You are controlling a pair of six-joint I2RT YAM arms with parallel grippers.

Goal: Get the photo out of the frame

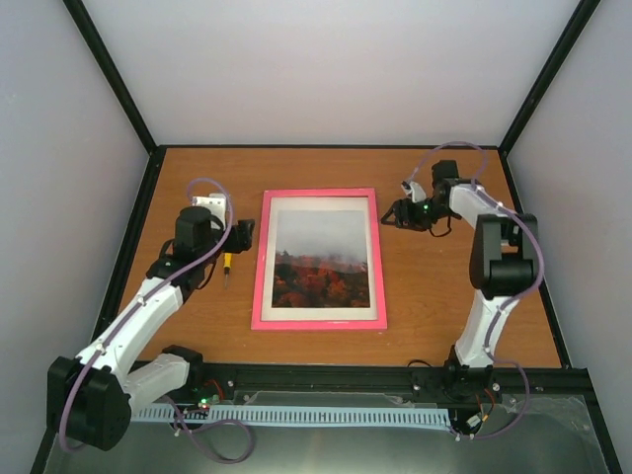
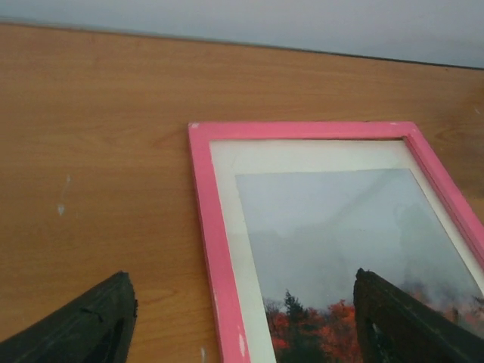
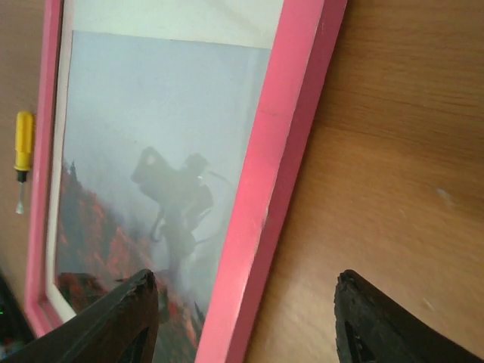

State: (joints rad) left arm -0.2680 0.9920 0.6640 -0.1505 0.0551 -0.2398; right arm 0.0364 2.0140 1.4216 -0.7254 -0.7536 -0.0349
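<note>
The frame (image 1: 318, 323) is laid flat, face up, on the counter (image 1: 434, 296), long axis running away from the bases, with the photo (image 1: 322, 259) inside. The left claw (image 1: 244, 233) and right claw (image 1: 393, 213) are held apart and empty, each just beside a long rail with the right one nearer.

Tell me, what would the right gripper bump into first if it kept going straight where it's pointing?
Probably the pink right edge of the frame: in the wrist view it runs between the fingers of the open right gripper, straight ahead. Depth is unclear, so the table beside it might come first.
</note>
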